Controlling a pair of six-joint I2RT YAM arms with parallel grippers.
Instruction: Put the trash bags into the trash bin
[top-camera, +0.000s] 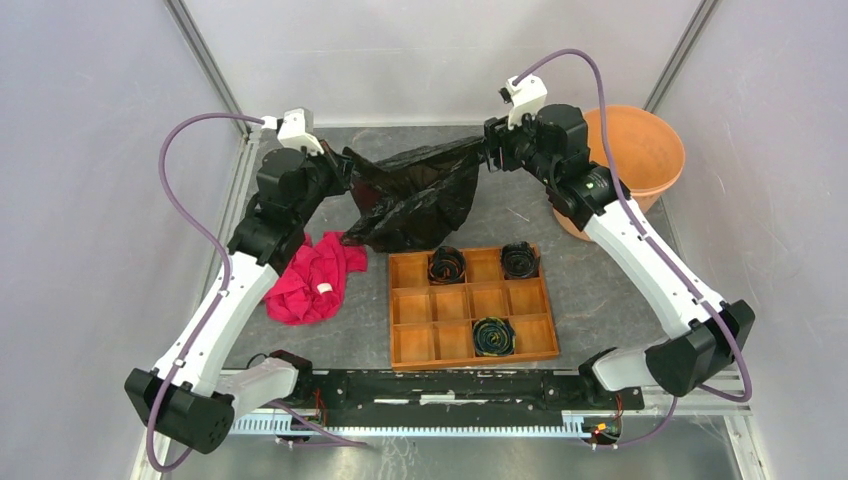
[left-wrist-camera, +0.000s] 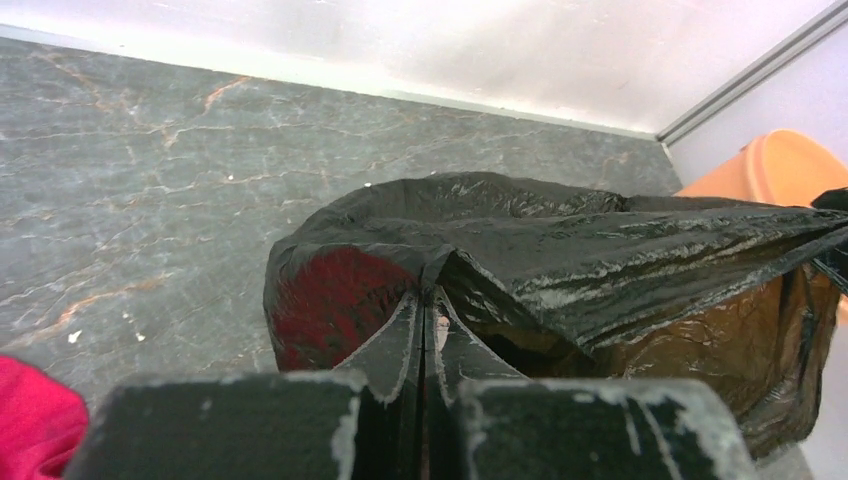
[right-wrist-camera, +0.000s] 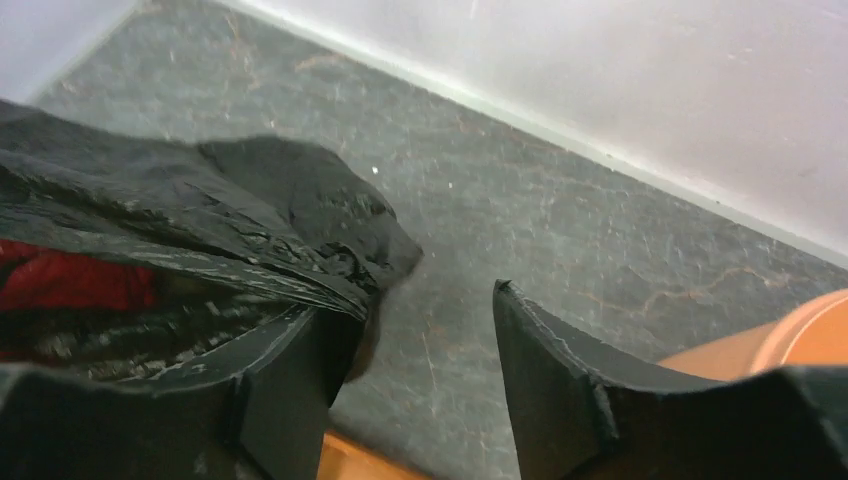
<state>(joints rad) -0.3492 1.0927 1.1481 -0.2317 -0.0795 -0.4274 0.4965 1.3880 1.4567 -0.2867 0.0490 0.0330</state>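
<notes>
The black glossy trash bag (top-camera: 415, 195) hangs spread between my two grippers above the back of the table, its lower part resting near the wooden tray. My left gripper (top-camera: 345, 170) is shut on the bag's left edge; in the left wrist view the jaws (left-wrist-camera: 428, 310) pinch a fold of the film (left-wrist-camera: 560, 250). My right gripper (top-camera: 490, 150) is open; in the right wrist view (right-wrist-camera: 420, 300) the bag (right-wrist-camera: 200, 220) lies draped over the left finger (right-wrist-camera: 290, 370) only. The pale orange trash bin (top-camera: 640, 150) stands at the back right, just behind my right arm, and also shows in both wrist views (left-wrist-camera: 780, 165) (right-wrist-camera: 800, 335).
A red cloth (top-camera: 315, 280) lies on the table under my left arm. A compartmented wooden tray (top-camera: 391, 310) with three rolled dark bags sits in front of the hanging bag. Enclosure walls stand close behind and at both sides.
</notes>
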